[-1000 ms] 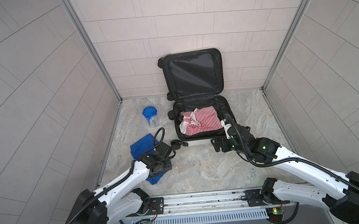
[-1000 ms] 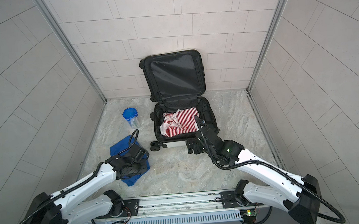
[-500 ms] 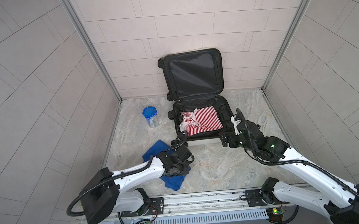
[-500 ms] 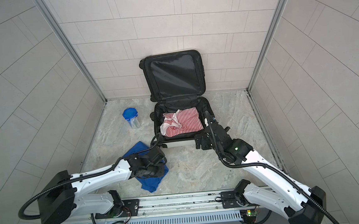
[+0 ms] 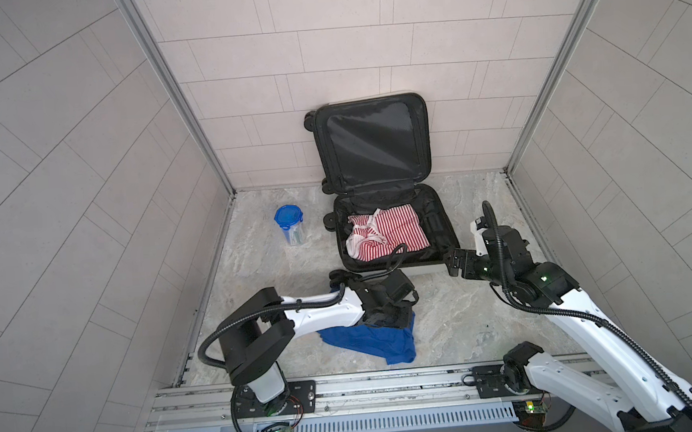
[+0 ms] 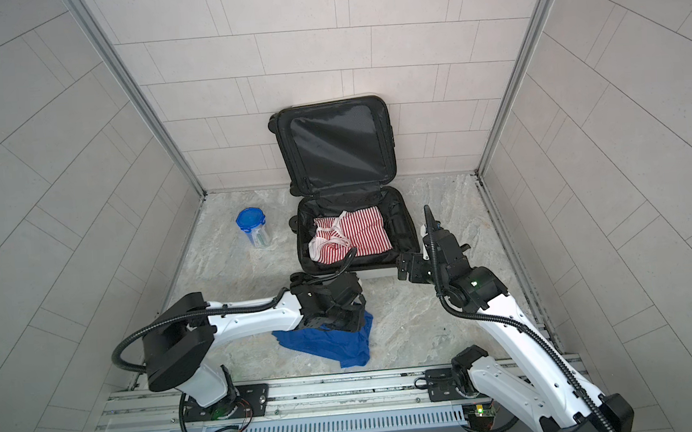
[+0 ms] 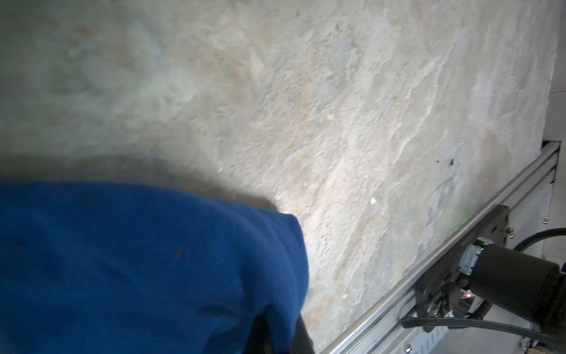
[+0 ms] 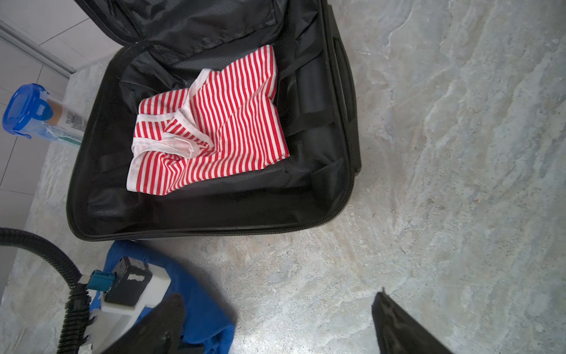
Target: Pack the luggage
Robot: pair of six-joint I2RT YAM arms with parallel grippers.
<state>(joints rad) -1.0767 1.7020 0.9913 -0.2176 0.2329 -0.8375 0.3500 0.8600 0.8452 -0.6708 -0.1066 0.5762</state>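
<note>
Against the back wall of the table point(image 5: 468, 325), the luggage point(image 5: 373, 148) point(image 6: 339, 146) lay open in both top views: its black-lined lid stood upright, leaning on the tiles, while its lower half rested flat on the table with the zipper band running round its rim point(image 8: 214, 228). Inside that lower half lay a red-and-white striped garment point(image 5: 391, 234) point(image 8: 214, 128), loosely folded. Left of the luggage, apart from it, a clear container with a blue lid point(image 5: 290, 225) point(image 6: 253, 227) stood upright. Nearer the front rail, the left pincer point(image 5: 393, 320) was clenched on a blue cloth point(image 5: 374, 342) point(image 6: 332, 343), whose far end trailed on the table; in the left wrist view this cloth point(image 7: 137, 260) filled the lower part and hid most of the fingers. The right pincer point(image 5: 454, 261) point(image 8: 277, 295) hung spread wide and grasped nothing, just beside the luggage's front right corner, above bare table
</note>
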